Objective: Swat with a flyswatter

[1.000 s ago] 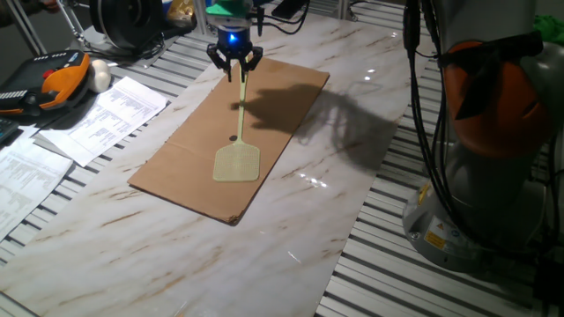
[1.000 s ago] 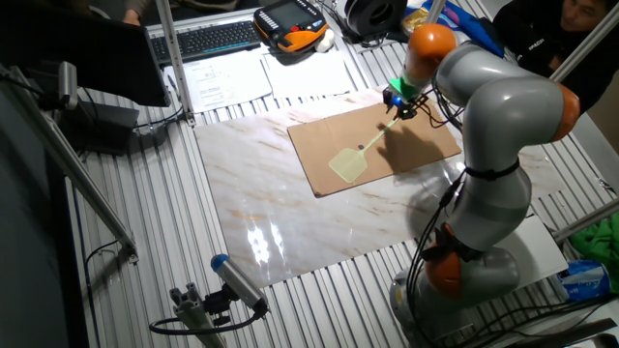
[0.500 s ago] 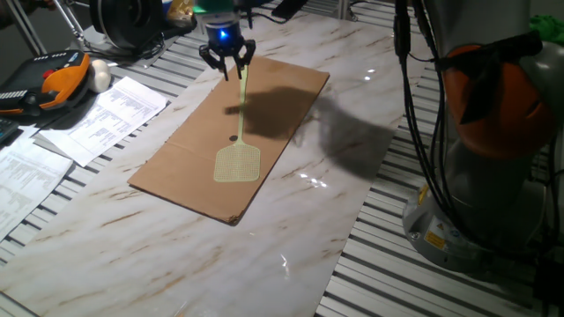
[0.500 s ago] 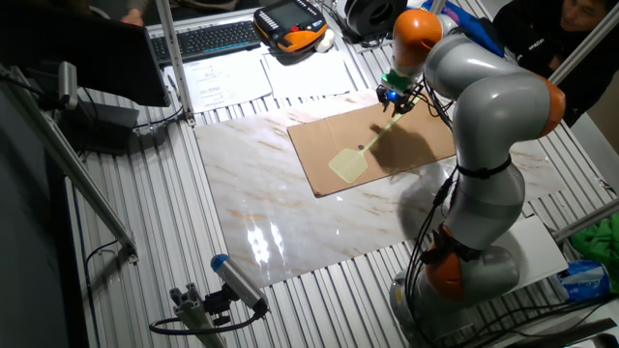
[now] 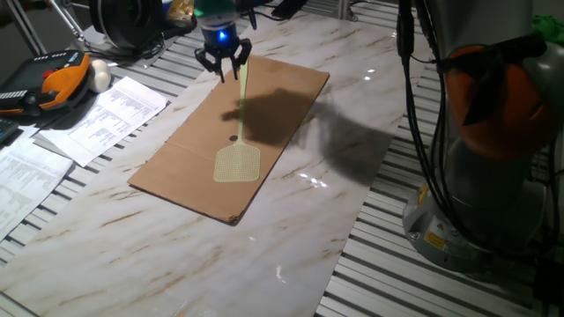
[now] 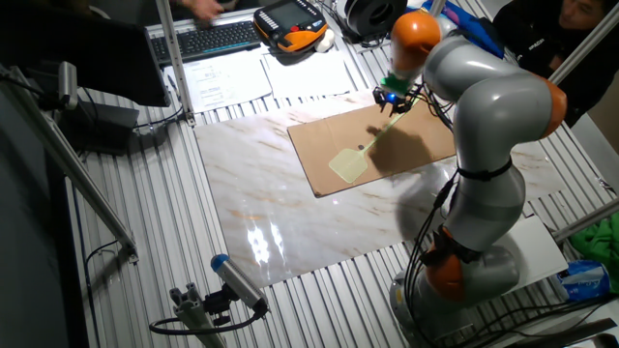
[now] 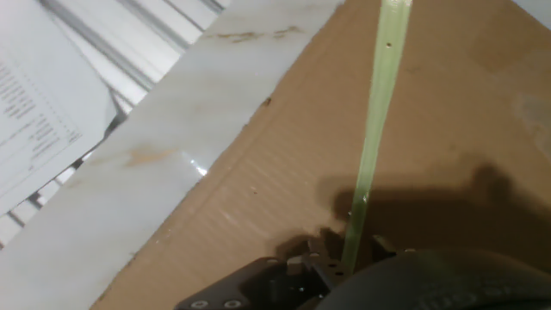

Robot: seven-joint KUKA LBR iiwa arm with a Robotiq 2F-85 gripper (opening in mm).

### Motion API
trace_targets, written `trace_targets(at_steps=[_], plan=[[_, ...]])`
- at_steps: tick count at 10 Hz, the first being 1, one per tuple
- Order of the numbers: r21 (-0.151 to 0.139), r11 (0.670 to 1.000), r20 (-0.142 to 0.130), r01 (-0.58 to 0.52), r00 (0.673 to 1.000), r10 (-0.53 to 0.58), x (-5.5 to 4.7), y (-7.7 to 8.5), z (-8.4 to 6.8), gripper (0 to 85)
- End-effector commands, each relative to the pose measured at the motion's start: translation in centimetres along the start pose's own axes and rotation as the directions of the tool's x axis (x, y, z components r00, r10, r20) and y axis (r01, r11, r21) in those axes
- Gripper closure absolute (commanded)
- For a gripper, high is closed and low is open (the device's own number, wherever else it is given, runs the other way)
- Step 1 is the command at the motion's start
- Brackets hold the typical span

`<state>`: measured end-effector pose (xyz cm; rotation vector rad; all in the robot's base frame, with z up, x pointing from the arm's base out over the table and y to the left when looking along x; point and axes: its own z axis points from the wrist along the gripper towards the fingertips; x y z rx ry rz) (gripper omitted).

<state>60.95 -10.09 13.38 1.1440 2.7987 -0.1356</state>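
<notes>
The white marble-patterned table top (image 5: 291,255) carries a flat brown cardboard sheet (image 5: 189,167) running from its middle toward the far edge. On that sheet rests the square mesh head of the pale yellow-green plastic flyswatter (image 5: 238,161), its long thin handle rising slantwise to the sheet's far end. There the arm's black two-finger gripper (image 5: 220,63) has its jaws part open above the handle, holding nothing; in the hand view the green stem (image 7: 372,155) runs straight out from beneath them.

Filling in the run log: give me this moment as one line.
pincer: part open, empty, above flyswatter handle | head: on cardboard sheet | stage: gripper free above flyswatter
</notes>
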Motion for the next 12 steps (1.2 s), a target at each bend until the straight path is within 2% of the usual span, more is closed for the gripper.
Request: trace_targets(at_steps=[1, 4, 9, 12], plan=[[-0.055, 0.854, 0.055, 0.518, 0.855, -0.515, 0.19, 0.37, -0.12, 51.0], [-0.054, 0.848, 0.048, 0.527, 0.850, -0.525, 0.86, 1.16, -0.89, 51.0], [-0.048, 0.838, 0.061, 0.543, 0.839, -0.540, 0.86, 1.10, -1.03, 51.0], [-0.056, 0.837, 0.061, 0.545, 0.838, -0.542, 0.89, 1.11, -1.07, 51.0]])
